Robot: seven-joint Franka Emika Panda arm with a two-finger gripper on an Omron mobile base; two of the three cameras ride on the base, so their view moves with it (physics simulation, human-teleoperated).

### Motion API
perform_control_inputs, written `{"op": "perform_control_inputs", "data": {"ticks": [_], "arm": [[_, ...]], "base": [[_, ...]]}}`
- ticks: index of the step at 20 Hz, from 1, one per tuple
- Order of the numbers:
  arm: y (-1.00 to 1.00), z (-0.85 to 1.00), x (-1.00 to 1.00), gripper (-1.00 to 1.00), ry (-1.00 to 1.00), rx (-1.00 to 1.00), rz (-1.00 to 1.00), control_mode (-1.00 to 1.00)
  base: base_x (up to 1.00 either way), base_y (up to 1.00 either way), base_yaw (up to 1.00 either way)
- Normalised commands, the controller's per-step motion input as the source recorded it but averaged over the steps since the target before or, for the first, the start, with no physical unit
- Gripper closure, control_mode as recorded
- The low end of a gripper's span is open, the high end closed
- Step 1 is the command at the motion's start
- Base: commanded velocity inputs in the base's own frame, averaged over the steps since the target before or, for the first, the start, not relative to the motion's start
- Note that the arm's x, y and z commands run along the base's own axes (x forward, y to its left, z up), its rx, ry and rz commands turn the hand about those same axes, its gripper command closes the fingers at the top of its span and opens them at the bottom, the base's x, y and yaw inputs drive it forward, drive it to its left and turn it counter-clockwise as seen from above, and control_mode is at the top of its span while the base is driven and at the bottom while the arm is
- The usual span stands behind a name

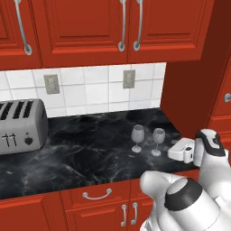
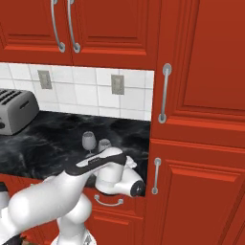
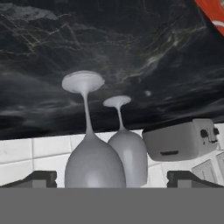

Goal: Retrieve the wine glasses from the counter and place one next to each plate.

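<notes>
My jaws stand fully open, empty, facing 2 wine glasses point(image 3: 92, 162) on the counter point(image 1: 90, 149); I should centre on the nearer bowl, avoiding its neighbour.

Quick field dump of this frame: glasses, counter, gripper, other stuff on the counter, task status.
glasses: two wine glasses, upright, side by side near the counter's right end; nearer wine glass, farther wine glass
counter: black marble worktop, red cabinets below and above
gripper: gripper open, empty, lined up on the nearer glass
toaster: silver toaster at the left end of the counter
wall: two outlets on white tile
status: neither glass grasped yet; both on the counter
</notes>
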Motion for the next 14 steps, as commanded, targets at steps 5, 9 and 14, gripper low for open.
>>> {"op": "perform_control_inputs", "data": {"ticks": [5, 9, 14], "arm": [[0.01, -0.16, 0.15, -1.0, 0.0, 0.0, 0.05, -1.0], [0.05, -0.15, 0.1, -1.0, 0.0, 0.0, 0.04, -1.0], [0.13, -0.15, 0.19, -1.0, 0.0, 0.0, 0.02, -1.0]], "base": [[0.0, 0.0, 0.0], [0.0, 0.0, 0.0], [0.0, 0.0, 0.0]]}}
